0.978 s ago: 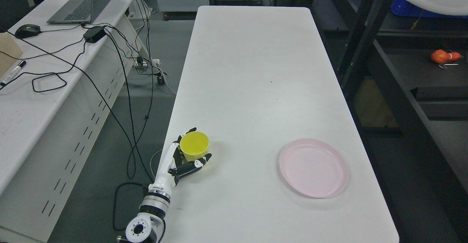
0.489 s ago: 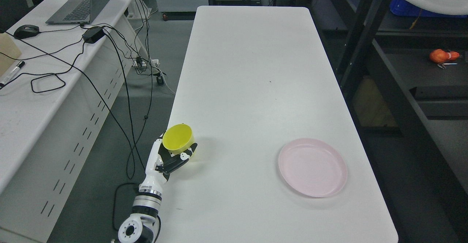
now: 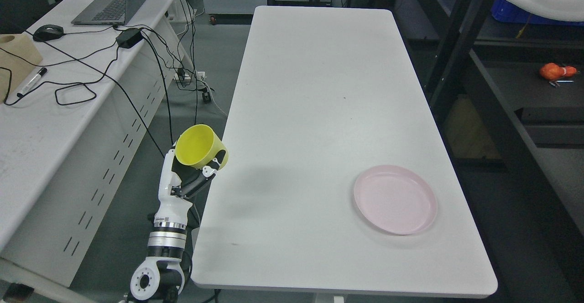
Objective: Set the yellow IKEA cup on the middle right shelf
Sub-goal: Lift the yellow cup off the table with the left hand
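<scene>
left hand (image 3: 189,180): fingers curled around the yellow cup (image 3: 199,146), gripping it low on the body; arm comes up from the near-left corner, just off the table's left edge.
yellow cup: a second ago it sat on the white table (image 3: 319,111) near the left edge; now it is lifted clear and carried left, hanging over the gap beside the table, mouth tilted up and to the left. Faint shadow on the tabletop just right of it.
camera: whole view has shifted a bit, so the small drift of table and plate is head motion, not object motion.
right hand: not in view.
pink plate (image 3: 395,199): near-right on the table, untouched, well apart from the cup.
black shelf rack (image 3: 502,125): right of the table, running near to far; an orange object (image 3: 554,71) sits on a far shelf level.
task read: pickup looks done, transport is next. The cup is on the opposite side from the rack, so it has to cross right, likely with a base turn.
risk: tilted cup, grip near the bottom; could slip in a fast swing.
</scene>
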You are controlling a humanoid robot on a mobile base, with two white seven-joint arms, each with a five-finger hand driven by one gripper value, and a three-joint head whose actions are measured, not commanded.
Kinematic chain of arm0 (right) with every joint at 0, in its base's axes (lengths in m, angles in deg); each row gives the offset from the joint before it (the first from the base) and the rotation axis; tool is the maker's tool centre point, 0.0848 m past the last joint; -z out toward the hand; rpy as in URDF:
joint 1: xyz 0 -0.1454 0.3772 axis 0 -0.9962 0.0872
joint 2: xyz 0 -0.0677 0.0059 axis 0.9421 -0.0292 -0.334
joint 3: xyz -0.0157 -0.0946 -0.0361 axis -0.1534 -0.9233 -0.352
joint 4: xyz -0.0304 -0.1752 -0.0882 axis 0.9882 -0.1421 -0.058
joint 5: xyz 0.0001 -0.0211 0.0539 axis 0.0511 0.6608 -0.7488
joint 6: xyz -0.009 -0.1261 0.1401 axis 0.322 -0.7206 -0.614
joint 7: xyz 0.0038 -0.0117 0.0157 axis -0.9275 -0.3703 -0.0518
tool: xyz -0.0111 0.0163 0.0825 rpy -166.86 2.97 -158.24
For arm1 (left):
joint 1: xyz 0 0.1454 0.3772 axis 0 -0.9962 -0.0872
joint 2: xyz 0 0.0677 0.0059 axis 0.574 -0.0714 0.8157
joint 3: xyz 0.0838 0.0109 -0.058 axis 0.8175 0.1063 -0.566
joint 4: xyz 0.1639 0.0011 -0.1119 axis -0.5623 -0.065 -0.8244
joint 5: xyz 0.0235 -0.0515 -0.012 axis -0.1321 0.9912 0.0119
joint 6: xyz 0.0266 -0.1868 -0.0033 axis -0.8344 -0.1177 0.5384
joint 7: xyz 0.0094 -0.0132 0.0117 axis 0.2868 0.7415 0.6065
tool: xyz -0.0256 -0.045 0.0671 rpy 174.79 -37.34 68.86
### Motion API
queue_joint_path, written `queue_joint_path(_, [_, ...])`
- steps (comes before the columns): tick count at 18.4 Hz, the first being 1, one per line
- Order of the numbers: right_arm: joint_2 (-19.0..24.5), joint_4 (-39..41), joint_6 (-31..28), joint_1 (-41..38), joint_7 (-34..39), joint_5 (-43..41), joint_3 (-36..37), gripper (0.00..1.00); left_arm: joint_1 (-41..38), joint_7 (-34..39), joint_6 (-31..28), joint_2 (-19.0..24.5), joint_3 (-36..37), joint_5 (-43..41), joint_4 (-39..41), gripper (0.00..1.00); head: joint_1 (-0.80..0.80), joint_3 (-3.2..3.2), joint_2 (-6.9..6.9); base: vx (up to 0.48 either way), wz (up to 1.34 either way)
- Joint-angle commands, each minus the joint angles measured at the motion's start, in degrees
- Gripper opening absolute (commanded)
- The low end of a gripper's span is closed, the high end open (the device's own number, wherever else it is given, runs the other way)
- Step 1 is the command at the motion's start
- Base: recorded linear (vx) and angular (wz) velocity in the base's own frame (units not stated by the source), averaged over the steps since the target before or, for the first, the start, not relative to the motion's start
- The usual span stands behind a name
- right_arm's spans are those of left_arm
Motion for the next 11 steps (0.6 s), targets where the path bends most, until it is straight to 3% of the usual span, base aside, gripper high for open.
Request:
queue_joint_path(1, [-1.0,-0.01,-0.03,-0.8,-0.05,-1.41,-0.97,0.99,-0.24,0.0,-0.13,1.01,0.5,0.94,9.99,0.0,0.0,0.0,0.0,-0.165,0.09])
queue_joint_path(11, [-1.0,-0.01,-0.03,-0.8,-0.05,-1.41,-0.97,0.99,-2.52,0.17,-0.22,1.01,1.74,0.94,9.63,0.01,0.0,0.0,0.0,-0.236,-0.08])
